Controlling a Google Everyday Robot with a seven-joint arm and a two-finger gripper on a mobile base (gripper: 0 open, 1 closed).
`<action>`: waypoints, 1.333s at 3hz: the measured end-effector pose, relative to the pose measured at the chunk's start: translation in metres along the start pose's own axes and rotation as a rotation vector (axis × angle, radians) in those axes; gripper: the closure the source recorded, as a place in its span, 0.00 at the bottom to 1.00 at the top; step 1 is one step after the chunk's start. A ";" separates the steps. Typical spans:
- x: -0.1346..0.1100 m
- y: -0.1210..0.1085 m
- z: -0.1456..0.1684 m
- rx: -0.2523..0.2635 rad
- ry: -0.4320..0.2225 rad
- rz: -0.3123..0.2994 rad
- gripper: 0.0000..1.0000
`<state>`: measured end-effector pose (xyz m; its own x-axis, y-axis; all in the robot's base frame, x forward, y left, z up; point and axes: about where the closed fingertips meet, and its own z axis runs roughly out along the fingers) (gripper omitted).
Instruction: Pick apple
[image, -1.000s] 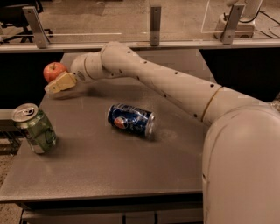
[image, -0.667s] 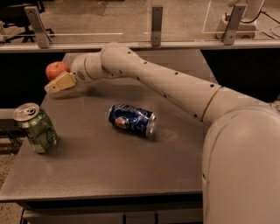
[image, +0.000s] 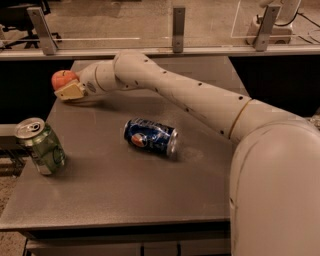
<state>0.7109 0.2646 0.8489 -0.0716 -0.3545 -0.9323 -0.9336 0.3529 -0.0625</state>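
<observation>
The apple (image: 62, 78) is small, round and red-orange, at the far left edge of the grey table (image: 115, 190). My gripper (image: 66, 87) is right at the apple, with its tan tip just below and in front of the fruit. The gripper hides the apple's right side. My white arm (image: 200, 100) reaches across the table from the lower right to that spot.
A blue soda can (image: 151, 137) lies on its side mid-table. A green can (image: 40, 146) stands upright near the left edge. A low rail with metal posts (image: 178, 22) runs behind the table. My arm's bulky base (image: 275, 190) fills the lower right.
Almost nothing has moved; the gripper and the apple stay at the same place at the table's far left edge.
</observation>
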 end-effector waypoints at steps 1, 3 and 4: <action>0.000 0.002 0.002 -0.004 0.000 0.000 0.65; -0.062 -0.003 -0.031 0.039 -0.053 -0.105 1.00; -0.101 -0.002 -0.060 0.084 -0.081 -0.183 1.00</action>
<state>0.6990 0.2480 0.9644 0.1279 -0.3501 -0.9279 -0.8956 0.3611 -0.2597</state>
